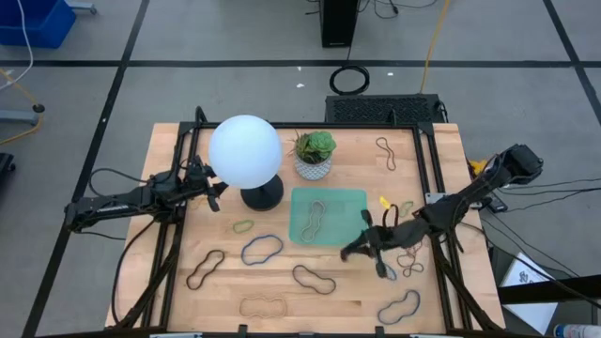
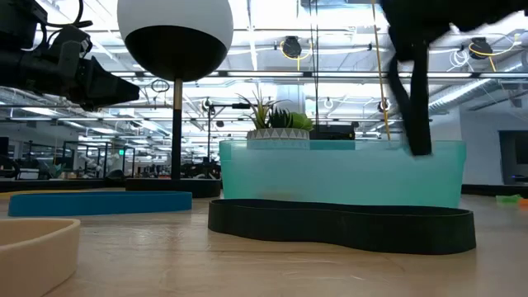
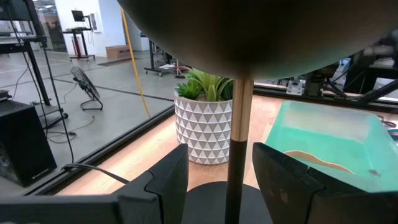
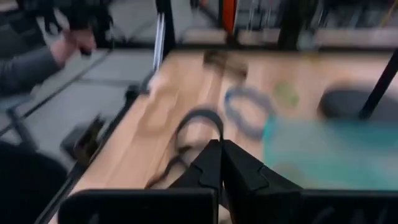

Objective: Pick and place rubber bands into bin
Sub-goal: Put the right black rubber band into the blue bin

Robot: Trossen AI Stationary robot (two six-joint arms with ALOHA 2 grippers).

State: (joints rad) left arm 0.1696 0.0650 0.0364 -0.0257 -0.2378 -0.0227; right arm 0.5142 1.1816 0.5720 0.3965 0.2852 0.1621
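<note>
Rubber bands and bin — table stock

One bin [image 1: 349, 199] beside the plant pot [image 1: 314, 166], one rubber band [image 1: 313, 218] inside; about nine loose around it. Right gripper [image 1: 349, 251] at its near right corner — pinched on a black band [image 4: 186, 134]. Left gripper [image 1: 218, 191], fingers apart, points at the lamp [image 1: 246, 150].

Blurred bin [image 4: 329, 152], lamp globe [image 3: 261, 37] cut off

Lamp [image 1: 246, 155] and plant pot [image 1: 314, 156] — behind bin [image 1: 348, 198]

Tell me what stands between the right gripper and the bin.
Nothing visible. The right gripper, jaws shut on a black rubber band, sits beside the bin, at its corner, with no object between them.
</note>
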